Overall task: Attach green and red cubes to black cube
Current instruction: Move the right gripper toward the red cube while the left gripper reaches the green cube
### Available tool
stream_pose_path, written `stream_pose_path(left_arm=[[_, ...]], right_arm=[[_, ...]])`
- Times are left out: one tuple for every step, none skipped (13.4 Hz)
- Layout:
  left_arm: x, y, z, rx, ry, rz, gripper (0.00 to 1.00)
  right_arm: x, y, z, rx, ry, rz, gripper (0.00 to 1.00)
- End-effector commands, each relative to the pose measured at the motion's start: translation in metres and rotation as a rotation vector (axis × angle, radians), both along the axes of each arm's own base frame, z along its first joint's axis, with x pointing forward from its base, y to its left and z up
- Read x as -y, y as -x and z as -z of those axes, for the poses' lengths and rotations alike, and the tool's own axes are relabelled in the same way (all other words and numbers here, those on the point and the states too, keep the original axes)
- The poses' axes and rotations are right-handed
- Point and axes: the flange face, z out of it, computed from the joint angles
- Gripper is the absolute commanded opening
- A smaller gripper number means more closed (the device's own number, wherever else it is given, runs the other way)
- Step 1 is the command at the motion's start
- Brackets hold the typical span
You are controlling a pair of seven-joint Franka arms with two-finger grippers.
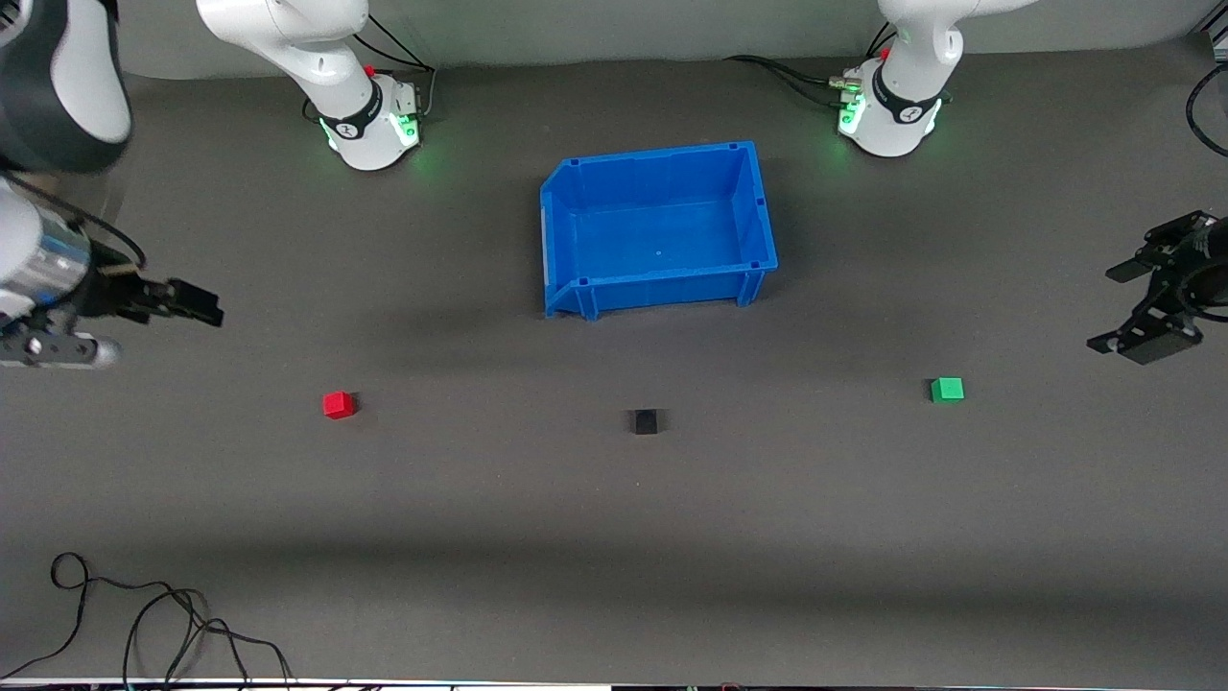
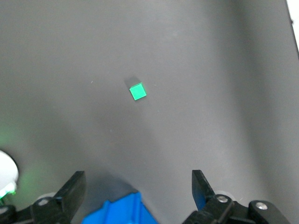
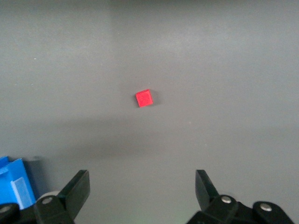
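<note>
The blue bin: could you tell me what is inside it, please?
Nothing shows inside the blue bin: its floor is bare. The red cube, black cube and green cube all lie outside on the table, nearer the front camera. Its nearer wall hides a strip of the floor.

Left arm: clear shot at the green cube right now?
Probably yes. The left gripper hangs open in the air at its end of the table, and the green cube sits alone on bare mat. The blue bin and black cube lie well off toward the middle.
</note>
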Motion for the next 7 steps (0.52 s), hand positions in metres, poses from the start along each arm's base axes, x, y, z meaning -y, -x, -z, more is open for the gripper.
stream_pose_path(left_arm=[[-0.011,-0.010,0.016,-0.063,0.053,-0.243,1.00],[-0.026,-0.010,0.022,-0.080,0.103,-0.302,1.00],[-0.040,-0.009,0.036,-0.105,0.162,-0.341,1.00],[-0.050,-0.008,0.050,-0.124,0.200,-0.371,1.00],[-0.052,-0.011,0.066,-0.135,0.210,-0.384,1.00],[-0.054,-0.012,0.086,-0.142,0.210,-0.398,1.00],[-0.055,-0.011,0.106,-0.135,0.215,-0.417,1.00]], right_arm=[[-0.003,-0.024,0.056,-0.030,0.007,-0.034,1.00],[-0.005,-0.032,0.079,-0.043,0.008,-0.039,1.00],[-0.006,-0.040,0.104,-0.050,0.009,-0.040,1.00],[-0.006,-0.047,0.129,-0.052,0.010,-0.044,1.00],[-0.008,-0.052,0.154,-0.048,0.009,-0.066,1.00],[-0.009,-0.057,0.177,-0.047,0.006,-0.096,1.00],[-0.009,-0.061,0.201,-0.053,0.006,-0.107,1.00]])
